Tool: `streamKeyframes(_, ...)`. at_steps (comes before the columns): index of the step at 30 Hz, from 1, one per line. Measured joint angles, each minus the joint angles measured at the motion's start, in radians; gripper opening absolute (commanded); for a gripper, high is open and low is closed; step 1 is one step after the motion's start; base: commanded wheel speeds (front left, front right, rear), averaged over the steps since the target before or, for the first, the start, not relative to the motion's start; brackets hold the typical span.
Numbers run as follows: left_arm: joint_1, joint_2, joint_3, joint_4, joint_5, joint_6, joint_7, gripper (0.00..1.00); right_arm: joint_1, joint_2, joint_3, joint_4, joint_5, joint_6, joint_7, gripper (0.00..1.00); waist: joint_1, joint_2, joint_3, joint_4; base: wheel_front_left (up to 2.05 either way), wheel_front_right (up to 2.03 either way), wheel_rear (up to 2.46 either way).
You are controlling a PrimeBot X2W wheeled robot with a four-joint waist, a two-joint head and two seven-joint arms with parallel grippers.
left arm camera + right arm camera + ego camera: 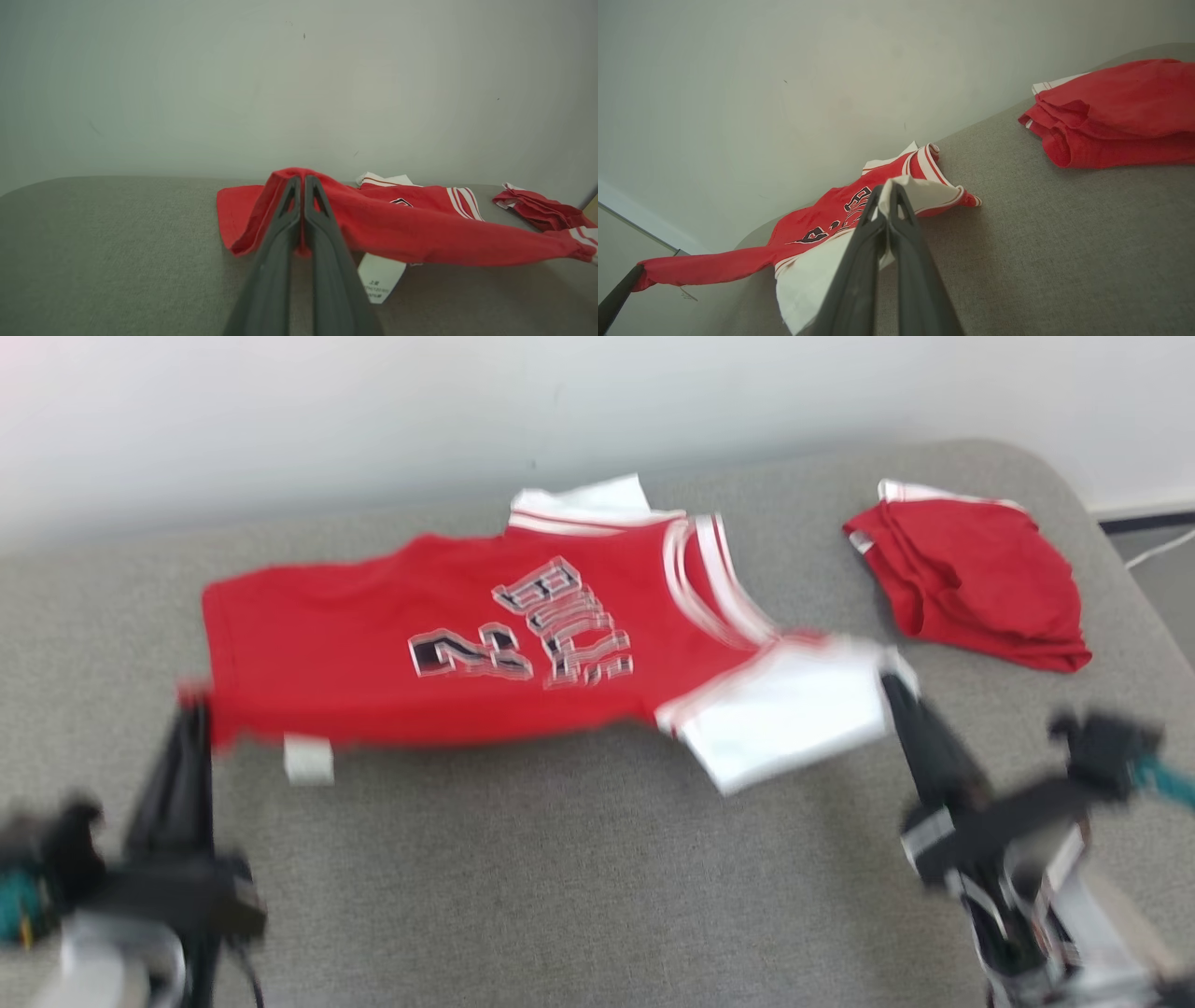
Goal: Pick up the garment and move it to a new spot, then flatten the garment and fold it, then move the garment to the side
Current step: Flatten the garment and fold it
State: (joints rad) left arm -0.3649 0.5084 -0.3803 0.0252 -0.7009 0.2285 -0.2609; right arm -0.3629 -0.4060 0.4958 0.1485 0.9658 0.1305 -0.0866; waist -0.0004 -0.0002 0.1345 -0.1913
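On the grey padded bench (pixel 560 877), the red jersey (pixel 448 644) lies stretched sideways, its near edge lifted between both pincers. The left pincer (pixel 194 705) is clamped on the red hem corner, and the right pincer (pixel 894 686) is clamped on the white sleeve. A white tag (pixel 308 761) dangles under the hem. A second red garment (pixel 980 583) lies bunched beyond the right pincer, apart from the jersey, with a pale wall (pixel 373 411) behind.
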Motion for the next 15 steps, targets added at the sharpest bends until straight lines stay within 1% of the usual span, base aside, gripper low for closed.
streamKeyframes(2,0.096,-0.006,0.008,-0.041,-0.001,0.031,0.000,0.00,0.102,0.002,-0.042,-0.056,-0.001,0.000,0.050,0.00,0.0001,0.0000,-0.020,0.001,0.00,0.00,0.00)
streamKeyframes(5,0.217,-0.026,0.016,-0.072,0.009,0.057,0.000,0.00,0.252,0.022,-0.116,-0.139,-0.014,0.000,0.115,0.00,0.0001,0.0000,-0.050,0.004,0.00,0.00,0.00)
streamKeyframes(6,0.217,-0.026,0.016,-0.072,0.009,0.057,0.000,0.00,0.252,0.022,-0.116,-0.139,-0.014,0.000,0.115,0.00,0.0001,0.0000,-0.050,0.004,0.00,0.00,0.00)
streamKeyframes(7,0.252,-0.018,0.007,-0.070,0.039,0.067,0.000,0.00,0.301,0.027,-0.134,-0.169,-0.025,0.000,0.147,0.00,0.0001,0.0000,-0.060,0.006,0.00,0.00,0.00)
streamKeyframes(9,0.305,-0.007,0.004,-0.063,0.091,0.090,-0.001,0.00,0.395,0.053,-0.175,-0.222,-0.039,0.000,0.207,0.00,0.0000,-0.0001,-0.079,0.010,0.00,0.00,0.00)
streamKeyframes(11,0.347,-0.008,-0.009,-0.049,0.134,0.102,-0.001,0.00,0.482,0.077,-0.211,-0.268,-0.065,0.000,0.274,0.00,0.0002,0.0000,-0.099,0.015,0.00,0.00,0.00)
streamKeyframes(15,0.416,-0.027,0.000,-0.028,0.147,0.113,-0.001,0.00,0.619,0.134,-0.272,-0.355,-0.114,0.000,0.410,0.00,0.0001,-0.0001,-0.134,0.024,0.00,0.00,0.00)
